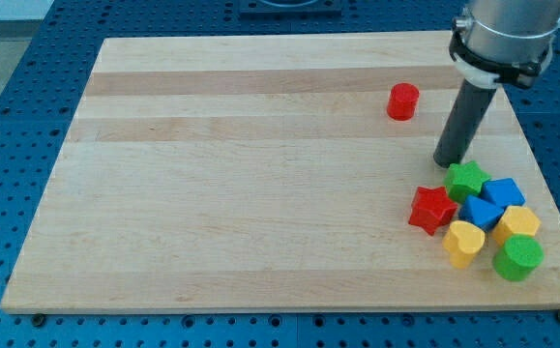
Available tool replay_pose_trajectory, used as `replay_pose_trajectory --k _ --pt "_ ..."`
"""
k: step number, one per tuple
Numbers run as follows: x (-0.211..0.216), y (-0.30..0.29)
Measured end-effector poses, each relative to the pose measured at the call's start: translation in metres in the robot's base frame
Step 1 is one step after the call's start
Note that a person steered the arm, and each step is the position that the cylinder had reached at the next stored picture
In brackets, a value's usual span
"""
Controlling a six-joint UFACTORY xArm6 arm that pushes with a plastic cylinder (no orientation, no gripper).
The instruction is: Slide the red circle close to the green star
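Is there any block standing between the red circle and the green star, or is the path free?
No block lies between the red circle and the green star. Only my tip stands near that line, just above the star on its upper-left side and apart from the circle.

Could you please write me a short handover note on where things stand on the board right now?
My tip rests on the wooden board, just above the green star block in the view, apparently not touching it.
The red circle block stands alone toward the view's top, left of the rod and well apart from the star.
The star sits at the top of a cluster at the view's lower right.
Done: nothing visible yet. Left: get behind the red circle and slide it down-right to the star.
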State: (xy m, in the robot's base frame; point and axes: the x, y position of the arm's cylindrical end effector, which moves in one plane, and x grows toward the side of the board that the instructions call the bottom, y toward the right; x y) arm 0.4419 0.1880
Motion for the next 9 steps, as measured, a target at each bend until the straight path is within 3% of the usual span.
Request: replay_pose_trajectory --k 4,7,9 --pt "-0.116 -0.019" --pt "-0.117 -0.111" --pt "-0.109 -0.098"
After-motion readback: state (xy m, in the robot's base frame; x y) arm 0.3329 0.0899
